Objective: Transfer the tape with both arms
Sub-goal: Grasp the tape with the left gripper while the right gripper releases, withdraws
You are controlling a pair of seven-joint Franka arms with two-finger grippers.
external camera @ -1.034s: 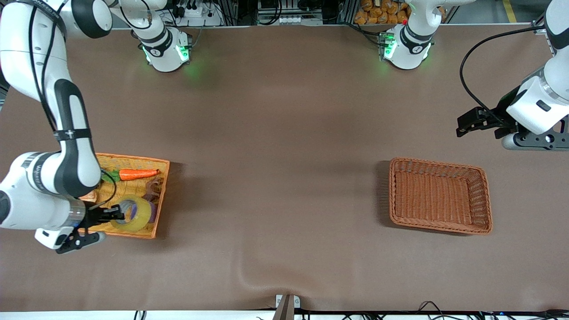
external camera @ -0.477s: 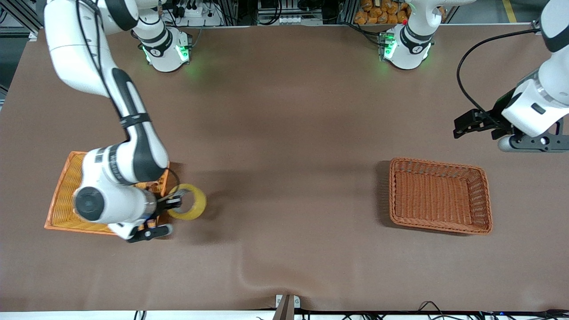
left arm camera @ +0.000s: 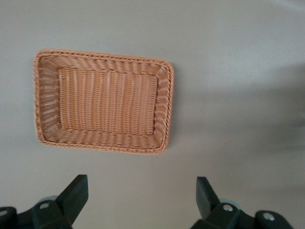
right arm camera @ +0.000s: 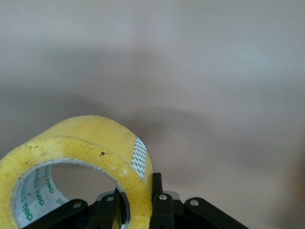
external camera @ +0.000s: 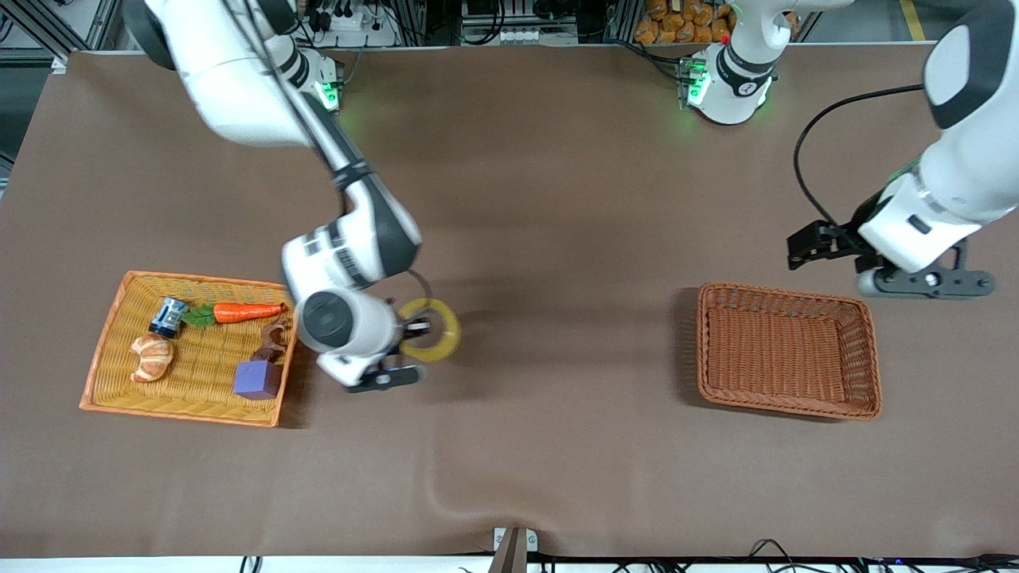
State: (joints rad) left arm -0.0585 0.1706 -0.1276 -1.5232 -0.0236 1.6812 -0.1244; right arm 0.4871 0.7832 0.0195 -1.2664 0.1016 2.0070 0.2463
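Note:
The tape (external camera: 434, 329) is a yellowish ring with a grey core. My right gripper (external camera: 415, 329) is shut on its wall and holds it in the air over bare table between the two baskets. In the right wrist view the tape (right arm camera: 90, 157) fills the lower part, with one finger inside the ring and one outside, the right gripper (right arm camera: 138, 200) pinching the wall. My left gripper (external camera: 800, 251) is open and empty, in the air beside the brown basket (external camera: 868, 350) at the left arm's end. The left wrist view shows the left gripper (left arm camera: 141, 195) with its jaws wide apart above that basket (left arm camera: 164, 109).
An orange basket (external camera: 111, 326) at the right arm's end holds a carrot (external camera: 247, 312), a purple cube (external camera: 257, 380), a croissant (external camera: 151, 357), a small can (external camera: 167, 317) and a brown piece (external camera: 271, 344). A fold in the brown cloth (external camera: 446, 493) lies near the front edge.
My right arm lifted the tape out of the orange basket and carried it toward the table's middle. My left gripper moved slightly toward the brown basket.

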